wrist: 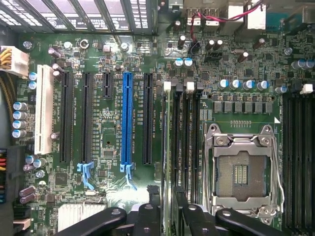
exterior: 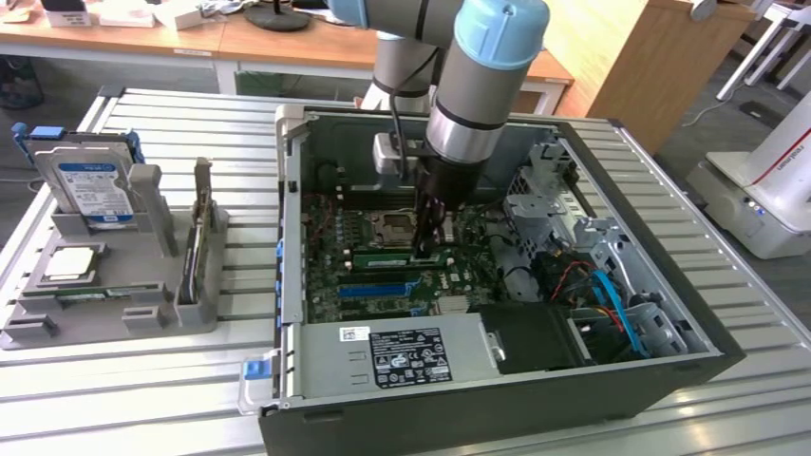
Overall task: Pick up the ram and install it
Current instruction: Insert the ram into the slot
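The slim green circuit-board ram strip (wrist: 169, 147) is seen standing on edge in a black memory slot of the green motherboard (wrist: 108, 123), beside the square silver processor socket (wrist: 241, 172). The black pincer (wrist: 167, 199) is held spread, with one finger on either side of the strip and apparently no pinch on it. All this is found inside the open black computer case (exterior: 659, 380), at the centre of the exterior frame, on the slatted grey desk (exterior: 127, 399).
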`<state>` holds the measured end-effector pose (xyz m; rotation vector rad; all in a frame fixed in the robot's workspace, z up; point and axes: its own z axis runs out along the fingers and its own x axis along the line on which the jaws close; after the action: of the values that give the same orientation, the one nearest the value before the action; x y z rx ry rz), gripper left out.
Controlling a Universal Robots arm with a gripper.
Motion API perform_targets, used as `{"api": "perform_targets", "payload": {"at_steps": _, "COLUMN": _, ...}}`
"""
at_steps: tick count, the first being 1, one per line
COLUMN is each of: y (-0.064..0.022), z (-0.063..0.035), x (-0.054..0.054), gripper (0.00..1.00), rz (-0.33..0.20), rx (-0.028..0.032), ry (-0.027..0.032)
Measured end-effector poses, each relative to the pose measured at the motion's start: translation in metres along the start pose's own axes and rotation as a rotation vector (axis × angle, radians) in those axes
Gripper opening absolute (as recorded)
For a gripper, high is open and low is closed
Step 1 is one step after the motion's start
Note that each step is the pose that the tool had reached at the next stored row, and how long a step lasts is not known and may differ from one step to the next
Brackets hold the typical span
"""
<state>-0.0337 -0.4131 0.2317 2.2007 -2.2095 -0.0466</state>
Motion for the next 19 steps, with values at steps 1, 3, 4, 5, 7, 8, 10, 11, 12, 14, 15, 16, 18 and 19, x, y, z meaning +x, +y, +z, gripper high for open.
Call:
{"api": "perform_targets", "payload": {"at_steps": 1, "y": 0.0001, "z": -0.0017, "x": 0.000, "gripper": 0.25, "rz": 0.000, "rx": -0.0001, "ry": 0.0000}}
{"api": "perform_targets", "payload": {"at_steps": 3, "y": 0.0002, "z": -0.0050, "x": 0.000, "gripper": 0.25, "rz": 0.000, "rx": -0.0005, "ry": 0.0000}}
{"api": "perform_targets", "payload": {"at_steps": 4, "y": 0.0002, "z": -0.0067, "x": 0.000, "gripper": 0.25, "rz": 0.000, "rx": -0.0006, "ry": 0.0000}}
{"api": "perform_targets", "payload": {"at_steps": 5, "y": 0.0003, "z": -0.0081, "x": 0.000, "gripper": 0.25, "rz": 0.000, "rx": -0.0007, "ry": 0.0000}}
{"api": "perform_targets", "payload": {"at_steps": 7, "y": 0.0004, "z": -0.0108, "x": 0.000, "gripper": 0.25, "rz": 0.000, "rx": -0.0008, "ry": 0.0000}}
{"api": "perform_targets", "payload": {"at_steps": 8, "y": 0.0004, "z": -0.0122, "x": 0.000, "gripper": 0.25, "rz": 0.000, "rx": -0.0009, "ry": 0.0000}}
{"api": "perform_targets", "payload": {"at_steps": 10, "y": 0.0006, "z": -0.0154, "x": 0.000, "gripper": 0.25, "rz": 0.000, "rx": -0.0010, "ry": 0.0000}}
{"api": "perform_targets", "payload": {"at_steps": 11, "y": 0.0006, "z": -0.0170, "x": 0.000, "gripper": 0.25, "rz": 0.000, "rx": -0.0011, "ry": 0.0000}}
{"api": "perform_targets", "payload": {"at_steps": 12, "y": 0.0007, "z": -0.0186, "x": 0.000, "gripper": 0.25, "rz": 0.000, "rx": -0.0012, "ry": 0.0001}}
{"api": "perform_targets", "payload": {"at_steps": 14, "y": 0.0008, "z": -0.0215, "x": 0.000, "gripper": 0.25, "rz": 0.000, "rx": -0.0012, "ry": 0.0000}}
{"api": "perform_targets", "payload": {"at_steps": 15, "y": 0.0008, "z": -0.0230, "x": 0.000, "gripper": 0.25, "rz": 0.000, "rx": -0.0012, "ry": 0.0001}}
{"api": "perform_targets", "payload": {"at_steps": 16, "y": 0.0009, "z": -0.0245, "x": 0.000, "gripper": 0.25, "rz": 0.000, "rx": -0.0012, "ry": 0.0000}}
{"api": "perform_targets", "payload": {"at_steps": 18, "y": 0.0010, "z": -0.0275, "x": 0.000, "gripper": 0.25, "rz": 0.000, "rx": -0.0012, "ry": 0.0000}}
{"api": "perform_targets", "payload": {"at_steps": 19, "y": 0.0011, "z": -0.0288, "x": 0.000, "gripper": 0.25, "rz": 0.000, "rx": -0.0012, "ry": 0.0000}}
